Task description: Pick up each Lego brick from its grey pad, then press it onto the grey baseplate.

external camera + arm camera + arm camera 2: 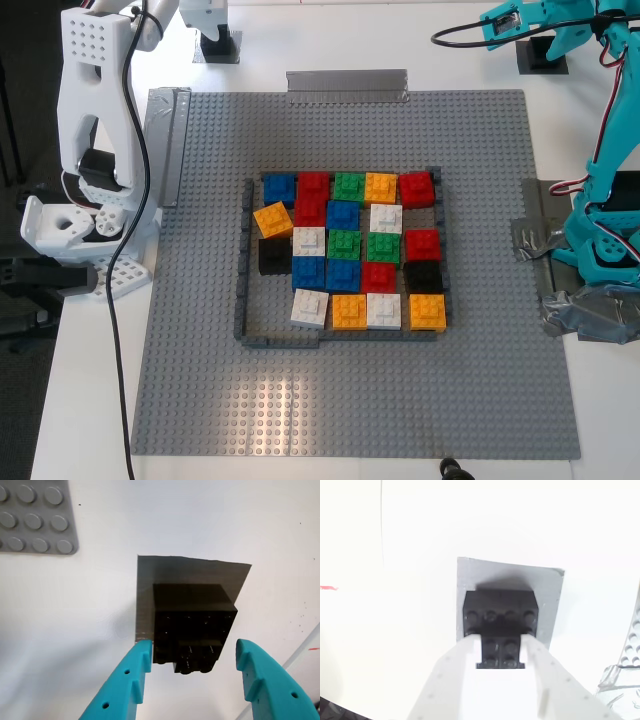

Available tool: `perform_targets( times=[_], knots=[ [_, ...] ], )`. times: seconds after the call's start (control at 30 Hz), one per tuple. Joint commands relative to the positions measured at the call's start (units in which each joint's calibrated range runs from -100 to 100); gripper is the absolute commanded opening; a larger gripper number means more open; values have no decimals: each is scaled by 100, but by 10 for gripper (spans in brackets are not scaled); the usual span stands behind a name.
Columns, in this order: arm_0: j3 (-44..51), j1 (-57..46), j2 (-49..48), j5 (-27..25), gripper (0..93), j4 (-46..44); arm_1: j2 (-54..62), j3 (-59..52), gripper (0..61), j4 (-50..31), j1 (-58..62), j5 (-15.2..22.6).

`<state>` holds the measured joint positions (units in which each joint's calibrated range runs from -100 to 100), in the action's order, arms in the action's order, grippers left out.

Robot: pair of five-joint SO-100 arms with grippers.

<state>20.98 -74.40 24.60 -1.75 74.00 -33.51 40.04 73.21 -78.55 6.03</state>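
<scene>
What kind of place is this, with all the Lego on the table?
Probably a robotics lab or hobby workbench: a white table with two small arms clamped at its edges, a taped-down grey baseplate holding coloured bricks, and black bricks on grey pads.

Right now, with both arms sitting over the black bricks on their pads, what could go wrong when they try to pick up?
1. My first tool is open with one fingertip at the black brick, the other clear. Closing may push it sideways off the dark grey pad.
2. My second tool straddles only the narrow part of the other black brick on the light grey pad; a shallow grip could slip.
</scene>
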Motion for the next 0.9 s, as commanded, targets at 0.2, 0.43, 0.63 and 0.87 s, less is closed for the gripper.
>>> perform_targets(
  times=[0.2,0.43,0.63,0.87],
  knots=[
    [390,-72,-117,-3,185,-20,767,615,2,352,16,-39],
    [336,-72,-108,-3,184,-12,1488,696,2,881,140,-137],
    [318,-72,-39,-3,161,-44,2466,37,2,1068,379,-142],
    [336,-137,-39,26,101,-44,3771,-1101,2,1418,807,-201]
  ],
)
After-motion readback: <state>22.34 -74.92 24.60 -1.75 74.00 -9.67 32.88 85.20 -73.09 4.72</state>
